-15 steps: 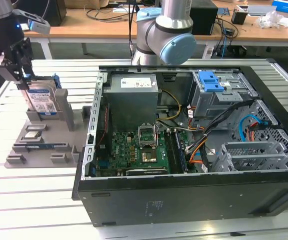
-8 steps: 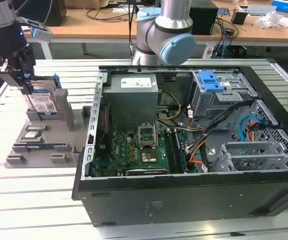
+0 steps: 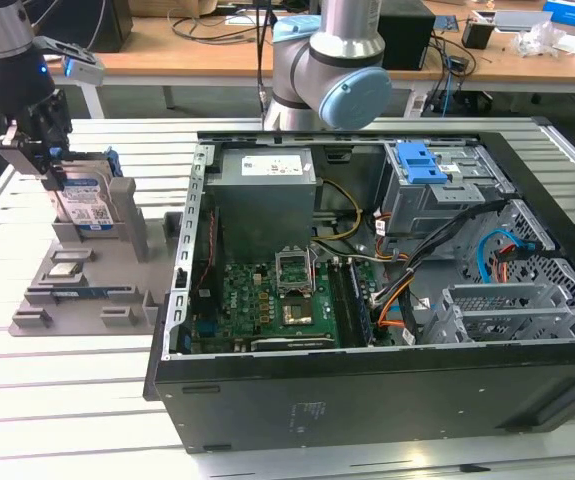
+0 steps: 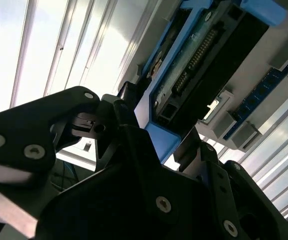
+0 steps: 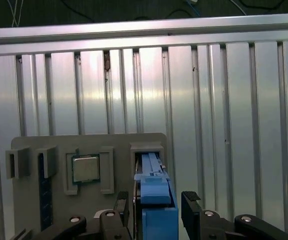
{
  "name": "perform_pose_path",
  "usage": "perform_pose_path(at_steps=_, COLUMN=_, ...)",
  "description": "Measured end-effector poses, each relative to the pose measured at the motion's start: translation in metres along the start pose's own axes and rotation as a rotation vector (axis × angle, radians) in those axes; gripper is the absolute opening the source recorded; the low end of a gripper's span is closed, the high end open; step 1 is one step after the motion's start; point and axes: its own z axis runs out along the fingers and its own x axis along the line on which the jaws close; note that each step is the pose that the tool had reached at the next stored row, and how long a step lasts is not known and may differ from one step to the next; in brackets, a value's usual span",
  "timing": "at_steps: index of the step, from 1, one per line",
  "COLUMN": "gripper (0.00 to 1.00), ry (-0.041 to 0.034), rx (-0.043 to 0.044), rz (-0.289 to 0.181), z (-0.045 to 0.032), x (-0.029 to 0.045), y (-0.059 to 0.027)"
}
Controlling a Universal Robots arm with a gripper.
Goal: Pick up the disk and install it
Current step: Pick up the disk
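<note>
The disk (image 3: 85,205) is a silver drive with a white-and-blue label and a blue side frame. It stands on edge in a slot of the grey holder (image 3: 127,235) at the exterior view's left. My gripper (image 3: 55,165) is lowered over its upper end. In the first wrist view the gripper (image 5: 156,202) straddles the disk's blue rail (image 5: 156,185), one black finger on each side, and a thin gap shows beside the rail. In the second wrist view the gripper (image 4: 154,127) flanks the end of the disk (image 4: 194,65) in the same way. The gripper is open.
The holder (image 5: 113,142) also carries a small square silver chip (image 5: 85,168) and a thin blue strip (image 5: 44,190). An open computer case (image 3: 367,390) lies to the exterior view's right, with a blue-latched drive cage (image 3: 419,162) at its far side. The arm's base stands behind it.
</note>
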Motion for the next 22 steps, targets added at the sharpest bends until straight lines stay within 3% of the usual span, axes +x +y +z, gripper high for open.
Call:
perform_pose_path(at_steps=4, gripper=0.53, ry=0.0001, rx=0.0, rz=0.0, z=0.0, x=0.0, y=0.0)
perform_pose_path(at_steps=5, gripper=0.4, ry=0.0001, rx=0.0001, rz=0.0, z=0.0, x=0.0, y=0.0)
perform_pose_path(at_steps=7, gripper=0.37, ry=0.0001, rx=0.0001, rz=0.0, z=0.0001, x=0.0, y=0.0)
perform_pose_path(at_steps=22, gripper=0.37, ry=0.0007, rx=0.0002, rz=0.0, z=-0.0004, x=0.0, y=0.0)
